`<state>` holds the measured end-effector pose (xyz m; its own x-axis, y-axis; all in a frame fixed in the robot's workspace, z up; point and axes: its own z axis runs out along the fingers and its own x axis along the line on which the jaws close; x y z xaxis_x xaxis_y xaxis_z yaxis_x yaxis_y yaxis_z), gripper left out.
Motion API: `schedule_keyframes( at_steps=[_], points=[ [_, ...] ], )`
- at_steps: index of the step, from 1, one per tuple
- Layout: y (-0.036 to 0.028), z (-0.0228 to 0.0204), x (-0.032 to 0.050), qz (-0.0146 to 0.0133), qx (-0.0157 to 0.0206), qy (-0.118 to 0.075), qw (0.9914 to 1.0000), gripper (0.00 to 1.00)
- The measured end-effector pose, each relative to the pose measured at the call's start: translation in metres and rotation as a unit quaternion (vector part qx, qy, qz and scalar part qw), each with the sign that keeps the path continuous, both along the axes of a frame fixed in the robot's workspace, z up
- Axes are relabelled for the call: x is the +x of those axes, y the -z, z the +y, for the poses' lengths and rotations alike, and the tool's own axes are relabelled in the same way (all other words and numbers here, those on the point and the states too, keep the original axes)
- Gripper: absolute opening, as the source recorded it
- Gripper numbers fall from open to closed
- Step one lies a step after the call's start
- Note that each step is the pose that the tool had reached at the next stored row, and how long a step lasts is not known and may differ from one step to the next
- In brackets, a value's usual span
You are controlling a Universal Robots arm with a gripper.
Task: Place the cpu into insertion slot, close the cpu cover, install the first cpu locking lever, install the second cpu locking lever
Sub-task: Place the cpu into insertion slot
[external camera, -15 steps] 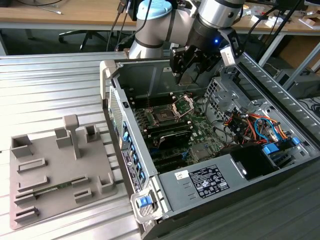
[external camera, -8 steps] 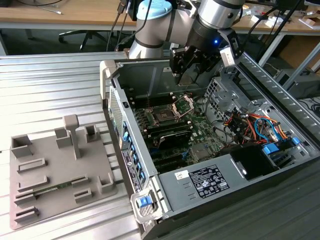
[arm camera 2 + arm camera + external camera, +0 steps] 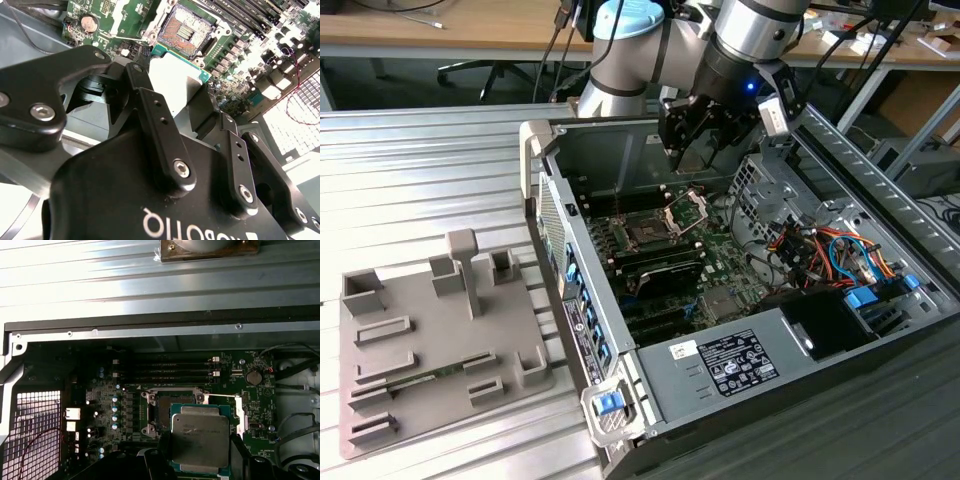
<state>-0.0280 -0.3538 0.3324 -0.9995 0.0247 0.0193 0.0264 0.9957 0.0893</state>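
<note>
Between the gripper fingers: the cpu (image 3: 200, 437) was pinched by two opposite edges, held up off the board.
Cpu facing: its dull metal top faced the first wrist camera. In the second wrist view it (image 3: 175, 75) showed as a pale plate with a green edge.
Cpu axis: it was square with no evident long side, and its edges ran roughly parallel with the socket's rim.
Gripper: the gripper (image 3: 202, 447) was closed on the chip, one finger (image 3: 150, 115) on each side. In the exterior view it (image 3: 705, 125) hung inside the case, above the board.
Insertion slot: the insertion slot (image 3: 648, 235) lay flat on the board with its dark centre exposed. Its contact field (image 3: 187, 30) showed beyond the chip.
Cpu cover: the cpu cover (image 3: 685, 208) stood tilted up beside the slot, swung open.
Board: the green motherboard (image 3: 720, 250) carried long black memory slots (image 3: 170, 372) near the socket.
Case: the open computer case (image 3: 545, 200) held the board, a power supply (image 3: 730, 360) and a bundle of coloured cables (image 3: 830, 250).
Tray: a grey fixture tray (image 3: 430, 340) with raised holders sat on the exterior view's left, outside the case.
</note>
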Motion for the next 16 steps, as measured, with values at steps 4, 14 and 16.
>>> schedule_keyframes(
  at_steps=[4,14,16],
  points=[
    [0.0007,0.0,0.0,0.0,0.0,0.0,1.0,0.55],
    [0.0028,0.0,0.0,0.0,0.0,0.0,1.0,0.55],
    [0.0031,0.0,0.0,0.0,0.0,0.0,1.0,0.55]
  ],
)
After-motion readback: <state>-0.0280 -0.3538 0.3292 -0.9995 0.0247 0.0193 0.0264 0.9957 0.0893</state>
